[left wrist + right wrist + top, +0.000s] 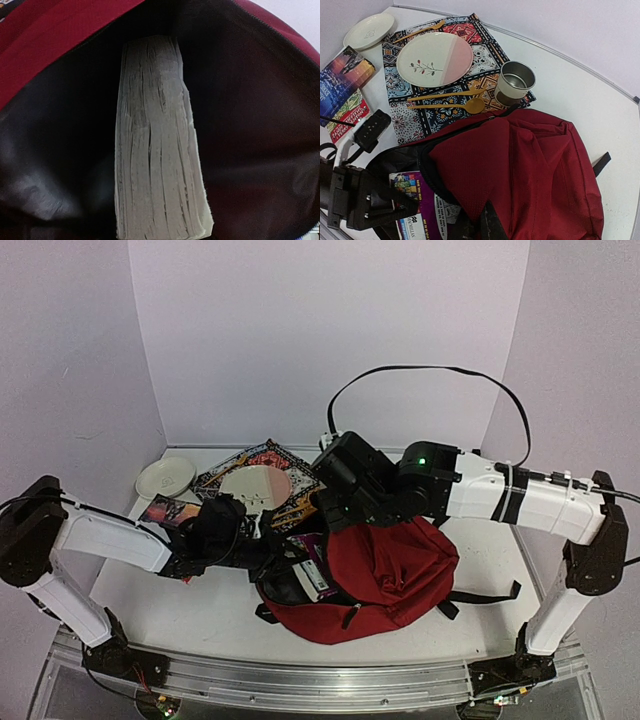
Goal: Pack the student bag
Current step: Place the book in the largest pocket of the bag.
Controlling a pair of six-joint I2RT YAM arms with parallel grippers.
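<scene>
The soft, rounded dark-red fabric student bag [400,575] lay at 5 o'clock of the pressed-shut right pincer [335,515], while the left pincer [268,558], its state impossible to tell, sat in its 9 o'clock mouth.

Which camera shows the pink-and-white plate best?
Right wrist: the plate is whole and close, its twig drawing clear. The top view shows it smaller and washed out. The left wrist sees only the bag's inside.

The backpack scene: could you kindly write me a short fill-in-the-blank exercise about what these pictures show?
1. The backpack on the table is dark ___.
2. Inside it, the pale page edges belong to a thick ___.
3. The big plate is half white, half ___.
Missing words: red; book; pink.
</scene>
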